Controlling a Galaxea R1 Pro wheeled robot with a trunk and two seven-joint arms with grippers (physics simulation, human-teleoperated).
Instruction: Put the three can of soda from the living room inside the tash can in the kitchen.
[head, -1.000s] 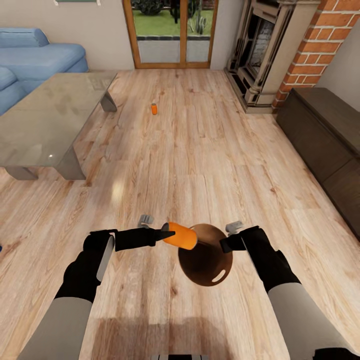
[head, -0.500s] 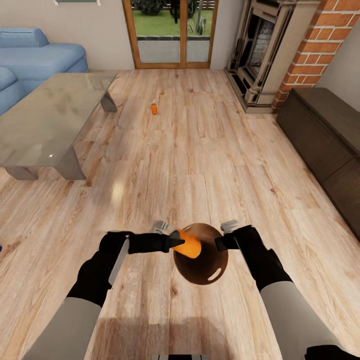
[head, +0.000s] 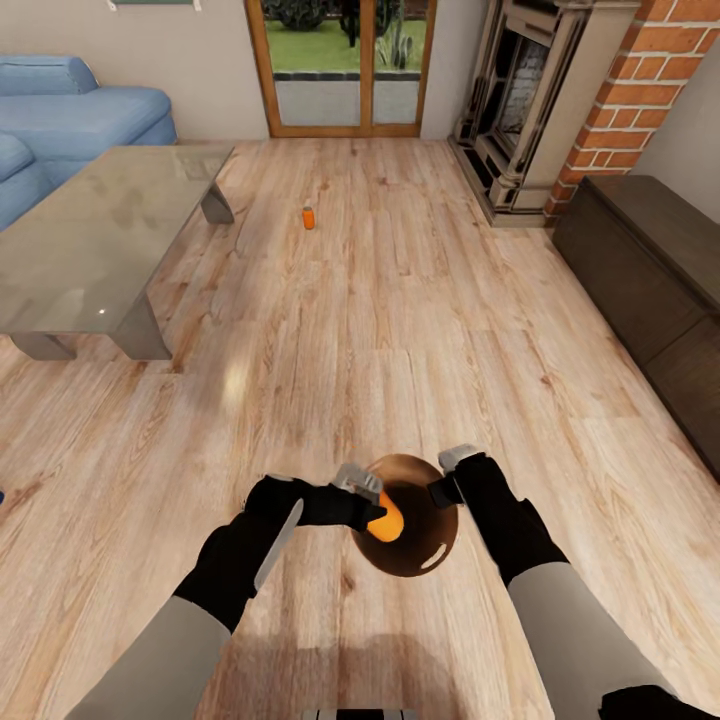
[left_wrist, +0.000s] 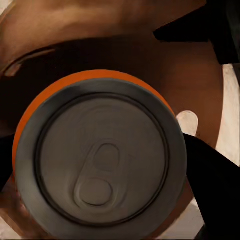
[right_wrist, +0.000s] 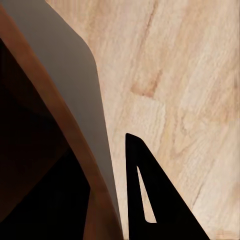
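1. My left tool (head: 375, 505) pinches an orange soda can (head: 386, 520) by its body, and the can sits tilted inside the mouth of the trash can (head: 432, 500). In the left wrist view the can's grey top (left_wrist: 102, 162) faces the camera, with the brown inner wall behind it.
2. My right tool (head: 447, 487) holds the trash can by its rim, one finger (right_wrist: 150, 195) outside the grey wall (right_wrist: 80, 100); the bucket hangs above the floor between my two arms.
3. Risk, as I judge it: if I let the can go while it leans on the near rim, it may tip out onto the floor (head: 400, 330) instead of dropping in. A one-sided hold on the rim could also let the bucket swing or slip when the can's weight lands.
4. A second orange can (head: 308, 217) stands upright on the planks, well apart from me, near the corner of the glass desk (head: 90, 250). I cannot see the third can.
5. Further round are the blue sofa (head: 80, 110), the glass doors (head: 345, 65), the brick fireplace (head: 560, 100) and a dark cabinet (head: 650, 270).
6. The floor between me and the second can looks open; only the glass desk's leg stands close to it.
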